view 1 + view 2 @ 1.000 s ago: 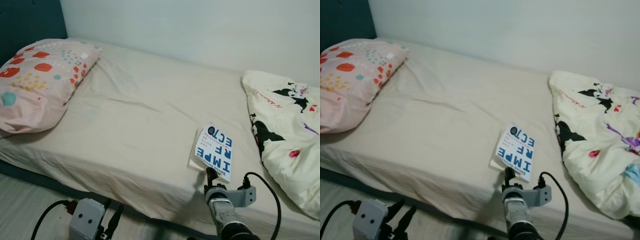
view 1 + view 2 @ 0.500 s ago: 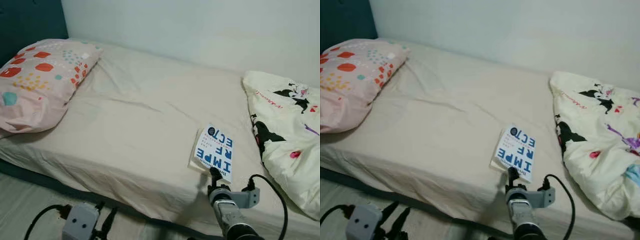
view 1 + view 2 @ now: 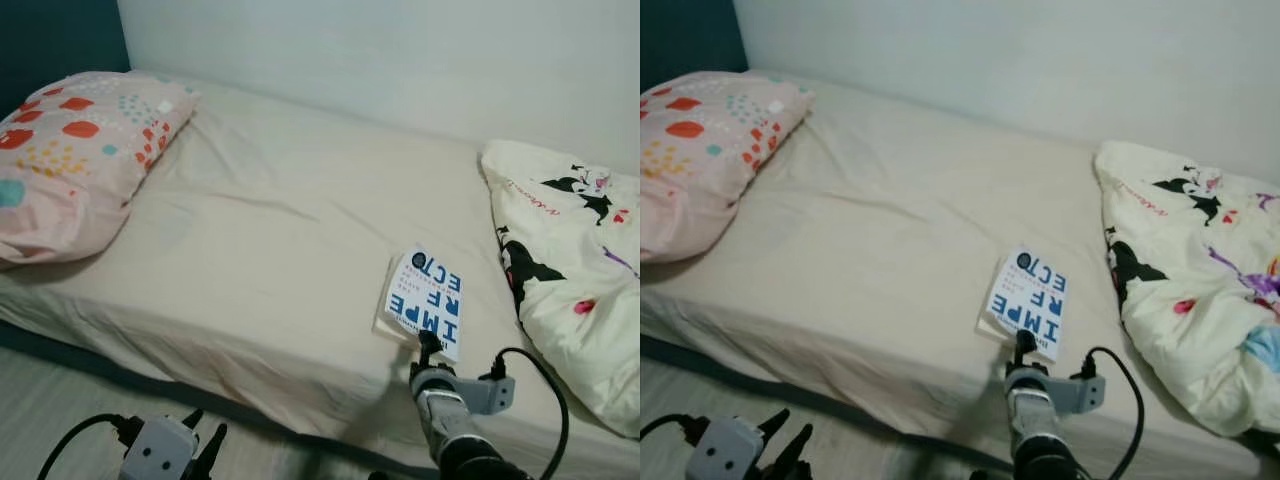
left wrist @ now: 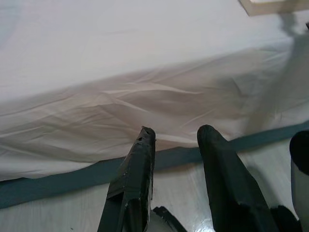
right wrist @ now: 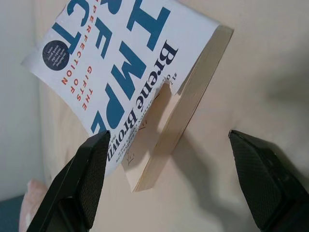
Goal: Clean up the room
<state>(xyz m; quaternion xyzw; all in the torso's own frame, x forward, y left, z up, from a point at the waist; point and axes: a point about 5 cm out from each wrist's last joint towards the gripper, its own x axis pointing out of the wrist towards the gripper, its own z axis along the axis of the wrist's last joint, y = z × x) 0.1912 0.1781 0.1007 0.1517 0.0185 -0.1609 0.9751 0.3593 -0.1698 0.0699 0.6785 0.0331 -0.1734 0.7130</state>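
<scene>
Book (image 3: pixel 425 302) lying flat near the front edge of the bed (image 3: pixel 260 250), between pillow (image 3: pixel 70 150) and duvet (image 3: pixel 575 270), with the right gripper (image 5: pixel 169 186) spread wide at its near corner, not yet gripping, while the left gripper (image 4: pixel 176 145) hangs parted beside the bed's front edge

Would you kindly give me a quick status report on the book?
Right claw open, straddling the book's near corner on the bed. Left claw open, low by the bed edge. Nothing blocking.
</scene>
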